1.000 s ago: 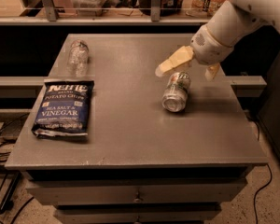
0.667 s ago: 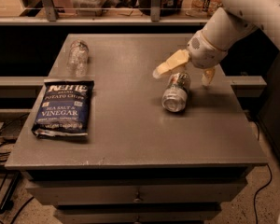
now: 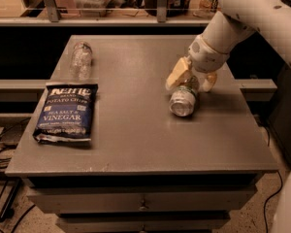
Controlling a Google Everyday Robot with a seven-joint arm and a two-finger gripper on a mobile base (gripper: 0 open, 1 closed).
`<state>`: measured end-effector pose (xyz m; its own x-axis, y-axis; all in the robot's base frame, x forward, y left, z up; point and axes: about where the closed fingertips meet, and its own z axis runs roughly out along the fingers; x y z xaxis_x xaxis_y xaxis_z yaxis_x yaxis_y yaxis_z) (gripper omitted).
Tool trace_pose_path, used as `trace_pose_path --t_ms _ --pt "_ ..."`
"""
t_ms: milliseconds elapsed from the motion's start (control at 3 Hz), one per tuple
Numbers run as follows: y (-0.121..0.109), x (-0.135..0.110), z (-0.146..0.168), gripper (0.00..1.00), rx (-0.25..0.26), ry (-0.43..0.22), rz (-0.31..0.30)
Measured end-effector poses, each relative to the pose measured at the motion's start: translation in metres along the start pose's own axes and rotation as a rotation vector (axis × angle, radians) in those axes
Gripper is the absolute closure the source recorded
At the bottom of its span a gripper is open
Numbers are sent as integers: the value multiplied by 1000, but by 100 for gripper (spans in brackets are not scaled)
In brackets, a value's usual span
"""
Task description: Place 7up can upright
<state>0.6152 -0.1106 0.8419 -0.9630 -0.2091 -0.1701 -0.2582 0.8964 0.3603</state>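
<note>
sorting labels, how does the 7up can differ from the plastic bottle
The 7up can is opaque silver metal; the plastic bottle is clear and crinkled. The can lies right of centre on the table with the gripper at its far end; the bottle lies near the far left corner, untouched. Both lie on their sides.

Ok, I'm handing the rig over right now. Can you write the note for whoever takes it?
Pincer: low at the far end of the small silver aluminium 7up can with green-and-white label, right side of the grey table. Grip not confirmed.
Can: lying on its side, one shiny end towards the table's front edge.
Elsewhere: blue chip bag flat at front left, clear crinkled plastic bottle lying at back left, both well apart from the can.
Done: pincer is at the can.
Left: confirm the grasp, tip the can upright, set it down, release.
</note>
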Motion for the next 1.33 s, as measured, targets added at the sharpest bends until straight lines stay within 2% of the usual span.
trace_pose_path --t_ms 333,667,1000,1333 --pt "0 0 -1 63 0 0 0" --pt "7 -2 -11 86 51 -19 -32" --pt "21 -4 -33 100 50 -96 -121" --pt "34 -6 -57 100 8 -207 -266"
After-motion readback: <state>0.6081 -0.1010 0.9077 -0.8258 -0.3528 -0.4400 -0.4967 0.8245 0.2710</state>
